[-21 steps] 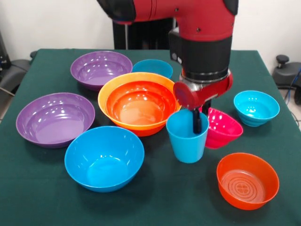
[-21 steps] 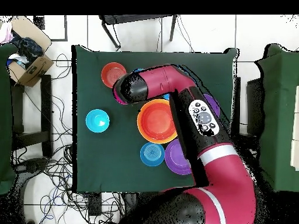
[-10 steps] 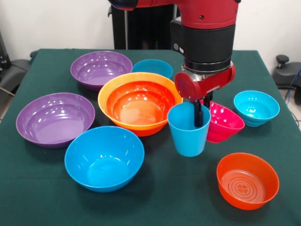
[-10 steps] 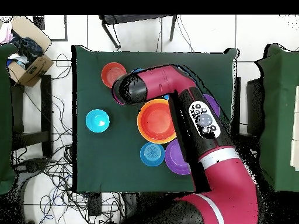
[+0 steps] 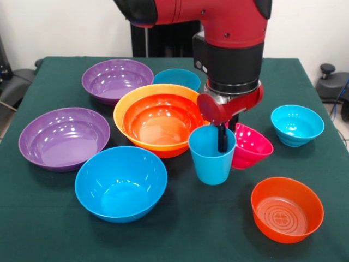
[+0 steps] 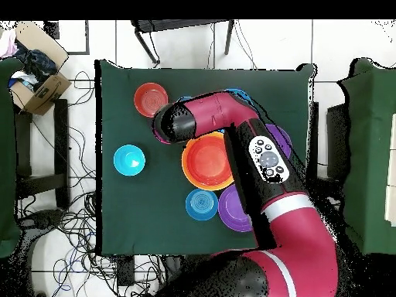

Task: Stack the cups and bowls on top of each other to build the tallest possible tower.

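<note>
My gripper (image 5: 226,143) is shut on the far rim of the light blue cup (image 5: 211,158), one finger inside it and one behind. The cup hangs upright between the magenta bowl (image 5: 250,145) and the large orange bowl (image 5: 131,97), which has a red-orange bowl (image 5: 161,121) nested in it. Around them sit two purple bowls (image 5: 117,79) (image 5: 64,137), a blue bowl (image 5: 121,183), a cyan bowl (image 5: 297,125), a far teal bowl (image 5: 178,78) and a red-orange bowl (image 5: 287,209). In the overhead view the arm (image 6: 232,131) hides the cup and the gripper.
The green table (image 5: 49,229) ends close in front of the blue and red-orange bowls. In the overhead view a cardboard box (image 6: 37,83) stands off the table's corner, with cables on the floor and chairs around.
The gripper, holding the cup, has carried it slightly left, still beside the magenta bowl. The magenta bowl has moved with the cup; the other bowls have stayed put.
</note>
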